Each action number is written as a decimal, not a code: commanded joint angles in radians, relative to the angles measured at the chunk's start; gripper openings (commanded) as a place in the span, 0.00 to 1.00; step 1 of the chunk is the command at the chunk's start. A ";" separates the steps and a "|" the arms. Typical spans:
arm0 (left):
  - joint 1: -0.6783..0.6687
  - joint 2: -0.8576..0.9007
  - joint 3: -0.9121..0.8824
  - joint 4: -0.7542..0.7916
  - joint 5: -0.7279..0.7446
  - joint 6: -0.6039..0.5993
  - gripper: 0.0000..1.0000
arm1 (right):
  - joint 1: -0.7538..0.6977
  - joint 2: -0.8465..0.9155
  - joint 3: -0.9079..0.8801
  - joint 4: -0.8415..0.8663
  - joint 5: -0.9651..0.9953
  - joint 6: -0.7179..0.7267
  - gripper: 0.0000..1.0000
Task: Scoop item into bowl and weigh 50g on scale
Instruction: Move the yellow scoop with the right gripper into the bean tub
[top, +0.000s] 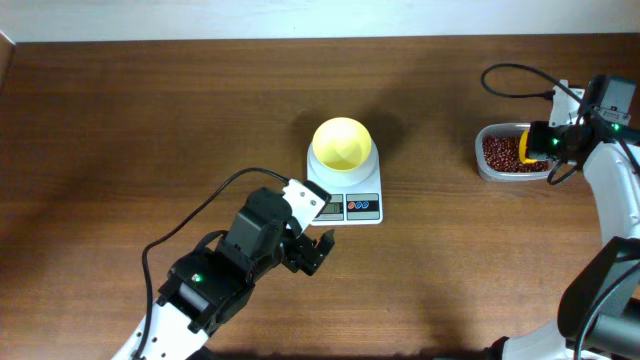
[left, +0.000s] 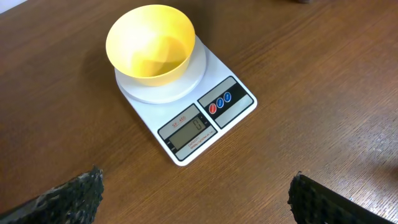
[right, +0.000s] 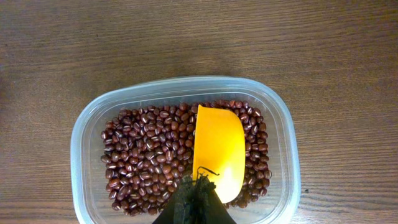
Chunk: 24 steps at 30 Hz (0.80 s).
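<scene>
Gripping the bright-yellow scoop (right: 217, 149) by its handle, the right end effector (right: 198, 190) is clenched tight over the near edge of the clear container (right: 84, 143). The scoop lies on the beans (right: 149, 155), which cover the container's floor around it, directly ahead of the fingertips. That container sits at the right side of the worktop (top: 150, 120), well apart from the scale (left: 186, 134). The pale-yellow bowl (left: 150, 40) stands on the scale's round platform. The left end effector (left: 196, 199) hangs released, jaws spread wide, near the scale's display side, touching neither scale nor bowl.
</scene>
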 joint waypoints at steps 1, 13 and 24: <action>-0.003 0.003 -0.008 -0.001 0.007 0.019 0.99 | -0.002 0.013 -0.017 -0.013 -0.059 -0.005 0.04; -0.003 0.003 -0.008 -0.005 0.007 0.019 0.99 | -0.002 0.013 -0.057 -0.053 -0.110 -0.004 0.04; -0.003 0.003 -0.008 -0.005 0.007 0.019 0.99 | -0.003 0.013 -0.071 -0.045 -0.270 0.042 0.04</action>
